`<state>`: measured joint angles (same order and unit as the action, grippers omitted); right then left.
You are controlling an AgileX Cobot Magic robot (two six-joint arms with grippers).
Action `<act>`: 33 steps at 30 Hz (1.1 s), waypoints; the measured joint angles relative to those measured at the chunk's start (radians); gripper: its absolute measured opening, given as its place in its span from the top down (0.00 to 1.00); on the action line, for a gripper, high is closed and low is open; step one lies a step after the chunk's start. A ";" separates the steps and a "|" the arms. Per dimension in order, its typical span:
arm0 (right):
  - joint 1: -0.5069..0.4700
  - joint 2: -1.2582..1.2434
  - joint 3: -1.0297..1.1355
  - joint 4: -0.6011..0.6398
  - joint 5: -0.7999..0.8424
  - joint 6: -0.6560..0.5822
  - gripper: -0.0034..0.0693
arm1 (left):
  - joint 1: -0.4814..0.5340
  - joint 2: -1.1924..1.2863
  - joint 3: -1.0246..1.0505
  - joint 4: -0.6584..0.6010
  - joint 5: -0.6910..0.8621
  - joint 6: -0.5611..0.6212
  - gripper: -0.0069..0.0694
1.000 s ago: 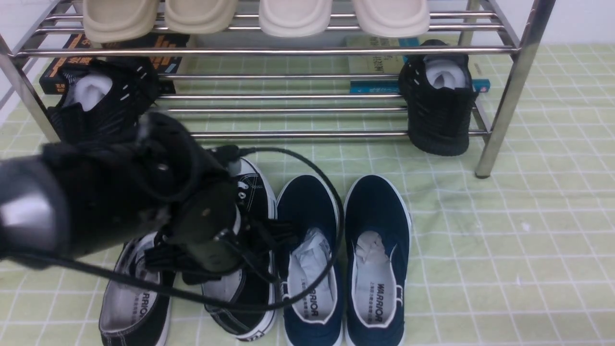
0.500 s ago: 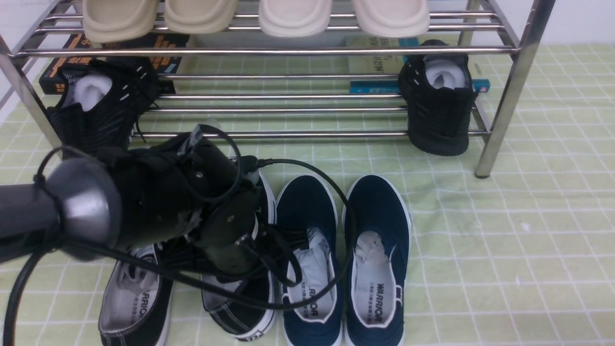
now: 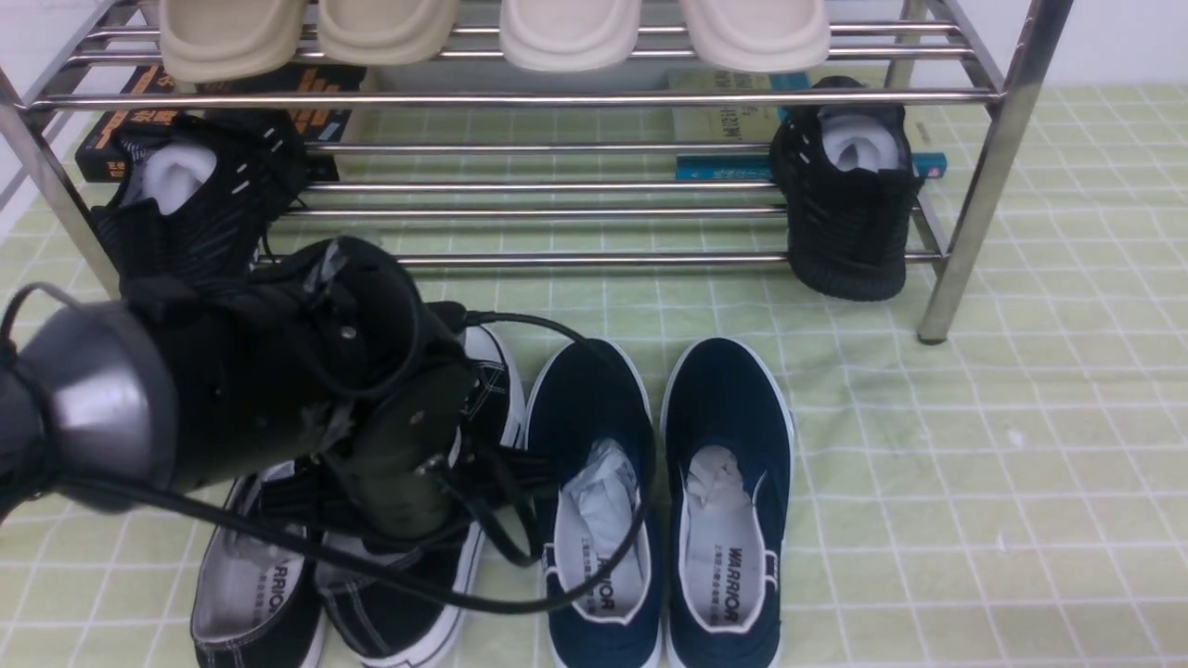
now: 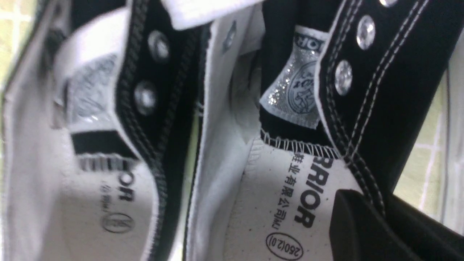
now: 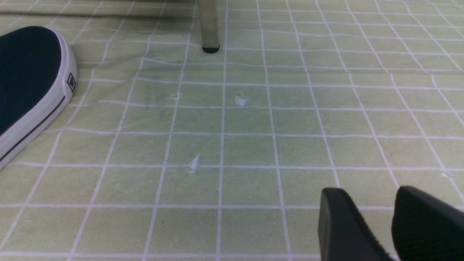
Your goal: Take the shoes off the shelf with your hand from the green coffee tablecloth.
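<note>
Pinching the black sneaker, left fingers have drawn it toward its mate, right fingers apart.

On my right, the cloth lies open beyond the navy slip-ons, free for me to pass over until the rack's leg. Between the slip-ons' toes and the rack's lowest bar I have a bare strip. The two slip-ons stand close together, leaving only a narrow gap. On my left, my own arm and its looping cable hang over the laced sneakers, blocking the way there.
</note>
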<state>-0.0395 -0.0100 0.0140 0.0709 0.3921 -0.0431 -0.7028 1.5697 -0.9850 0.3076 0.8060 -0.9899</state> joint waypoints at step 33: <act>0.000 0.000 0.000 0.000 0.000 0.000 0.62 | 0.001 -0.778 0.019 -0.094 0.266 0.506 0.91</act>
<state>-0.0395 -0.0100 0.0140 0.0709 0.3921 -0.0431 -0.7019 0.7914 -0.9660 0.2135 1.0724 -0.4840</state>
